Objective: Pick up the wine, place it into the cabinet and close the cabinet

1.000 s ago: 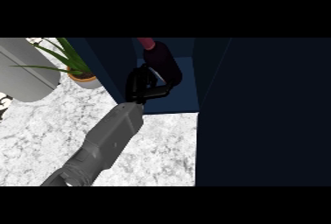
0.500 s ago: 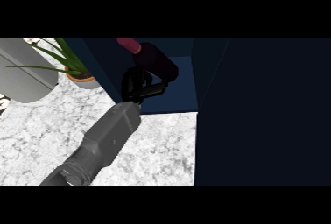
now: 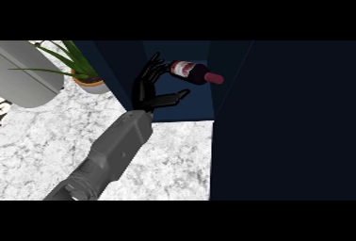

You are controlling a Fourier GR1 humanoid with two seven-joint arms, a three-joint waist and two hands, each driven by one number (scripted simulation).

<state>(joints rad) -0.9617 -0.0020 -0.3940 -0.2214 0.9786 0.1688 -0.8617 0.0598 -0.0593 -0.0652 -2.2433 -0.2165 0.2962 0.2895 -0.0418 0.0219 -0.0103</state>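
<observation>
The big dark door [image 3: 281,122] cuts off the right side of the cabinet [image 3: 191,106]. Inside the cabinet, the wine bottle [image 3: 195,73] lies slanted. My left hand [image 3: 147,89] is at the cabinet's opening, fingers [image 3: 154,66] spread wide and holding nothing, just beside the bottle's bottom.

Potted plant and grey cylinder on a marble counter.

The counter [image 3: 173,160] is white marble with grey veins and fills the lower left and middle of the head view. At its far upper left stands a plant [image 3: 69,59] with long, narrow green leaves that fan up and out to the left. It grows from a small pale grey pot [image 3: 92,84] with an orange-tan rim. Just left of the pot is a large, smooth grey cylinder [image 3: 28,80] with a rounded lower end, set at a slant, and one leaf crosses in front of it. A small dark-and-white patch [image 3: 4,107] shows at the left edge, too cut off to identify.
</observation>
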